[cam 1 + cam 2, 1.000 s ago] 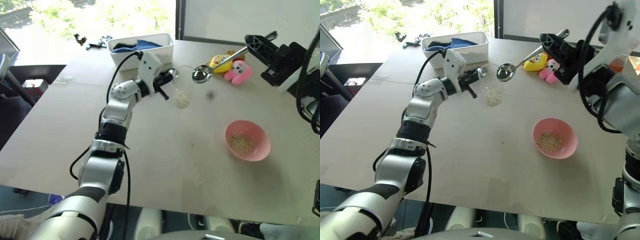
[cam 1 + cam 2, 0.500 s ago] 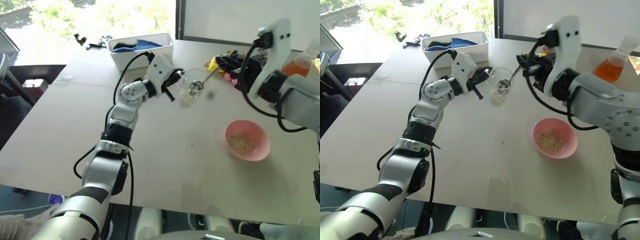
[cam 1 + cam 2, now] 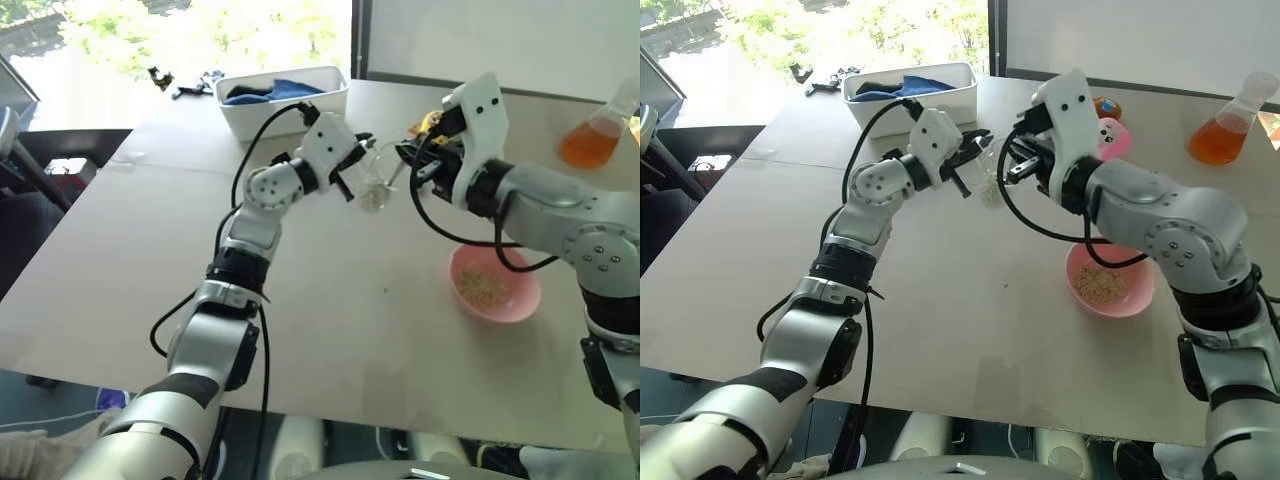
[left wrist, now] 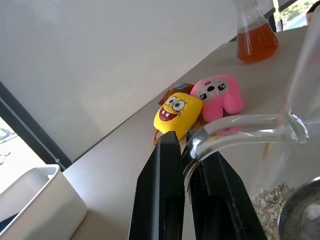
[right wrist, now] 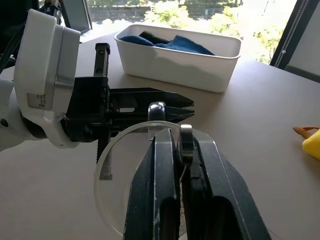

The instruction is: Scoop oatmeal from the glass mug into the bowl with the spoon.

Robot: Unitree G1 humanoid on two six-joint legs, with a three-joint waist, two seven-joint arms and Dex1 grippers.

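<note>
Between my two grippers sits the mug [image 3: 376, 183], its handle clamped in the left gripper [image 4: 186, 150]. My right gripper [image 5: 179, 150] is clamped on the spoon [image 5: 185, 137], whose bowl dips inside the mug above the oatmeal [image 4: 272, 199].

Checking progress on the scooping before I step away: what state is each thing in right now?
glass mug: tilted, held by its handle, some oatmeal inside
spoon: bowl end down inside the mug
left gripper: shut on the mug's handle
right gripper: shut on the spoon's handle
pink bowl: upright on the table, holds some flakes
flask: upright, part full of orange liquid
</note>
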